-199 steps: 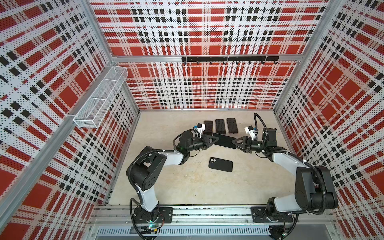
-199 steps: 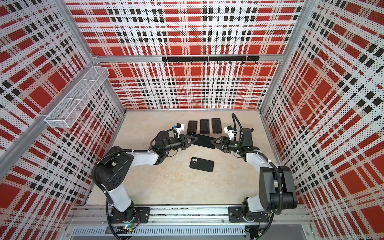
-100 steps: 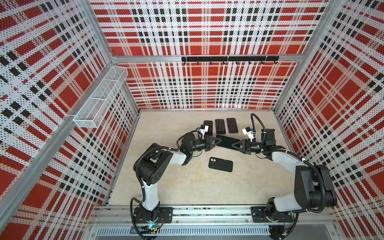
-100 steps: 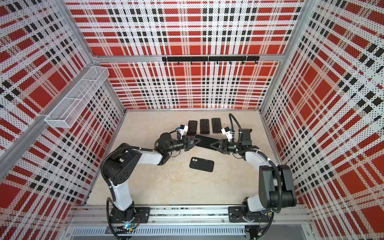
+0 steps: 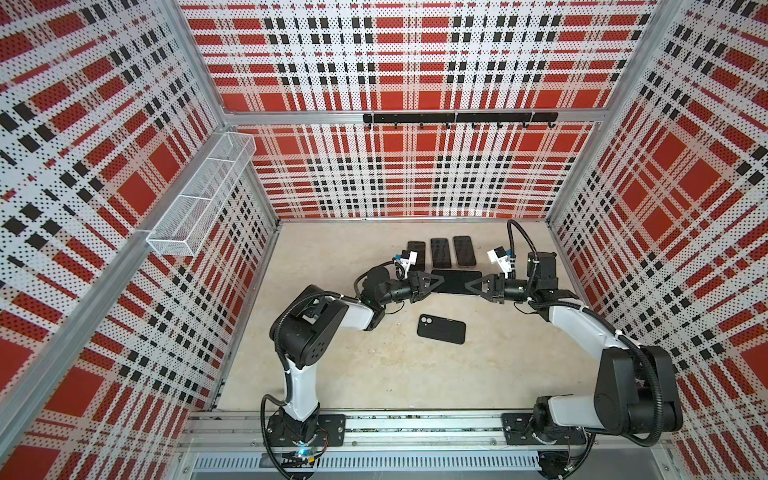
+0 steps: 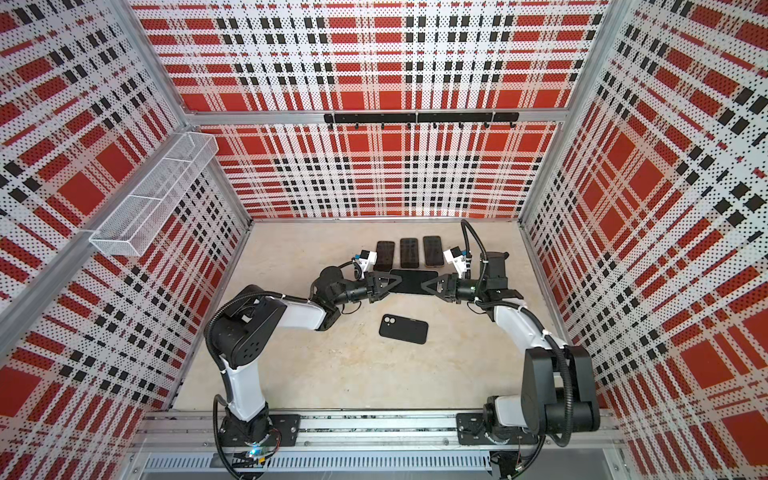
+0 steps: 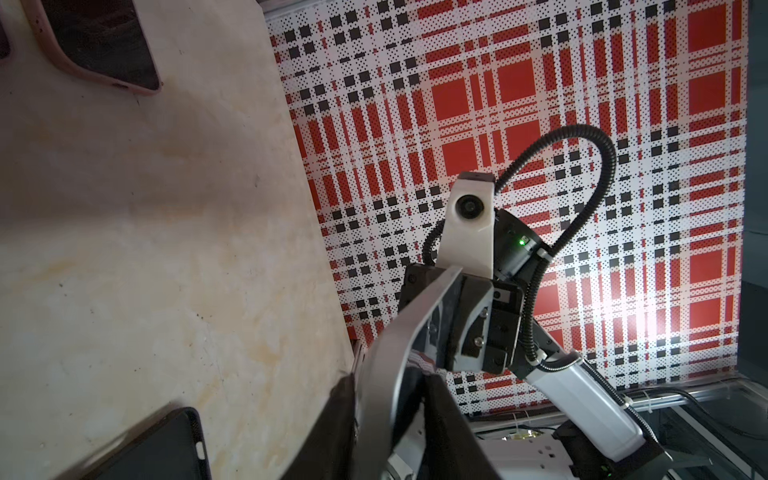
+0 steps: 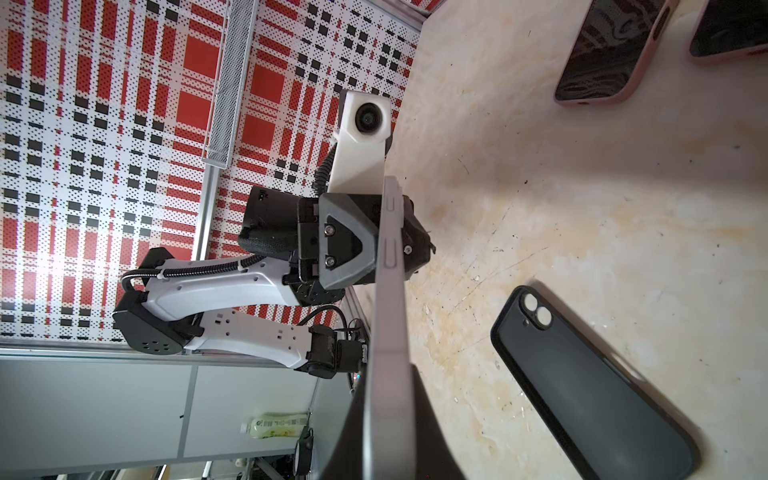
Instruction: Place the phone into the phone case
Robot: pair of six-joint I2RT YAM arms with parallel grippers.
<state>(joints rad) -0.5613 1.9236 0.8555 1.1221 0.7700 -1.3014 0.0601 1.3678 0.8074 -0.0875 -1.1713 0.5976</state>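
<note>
A grey phone (image 5: pixel 456 281) (image 6: pixel 412 281) hangs level above the table between my two grippers. My right gripper (image 5: pixel 471 284) (image 8: pixel 386 382) is shut on its right end, fingers tight on both faces of the phone (image 8: pixel 388 291). My left gripper (image 5: pixel 432 282) (image 7: pixel 390 376) stands open around the left end; there the phone (image 7: pixel 415 316) rests against one finger with a gap to the other. The black phone case (image 5: pixel 441 329) (image 6: pixel 403 328) (image 8: pixel 590 390) lies flat on the table in front of both grippers, camera holes to the left. A corner of the case (image 7: pixel 158 449) shows in the left wrist view.
Three cased phones (image 5: pixel 416 254) (image 5: pixel 440 252) (image 5: pixel 464 251) lie in a row just behind the grippers; one has a pink case (image 8: pixel 606 54). A wire basket (image 5: pixel 203 199) hangs on the left wall and a hook rail (image 5: pixel 457 118) on the back wall.
My right gripper has closed on the phone's right end. The left gripper's jaws, shut on the phone before, have parted. The phone has come level between them.
</note>
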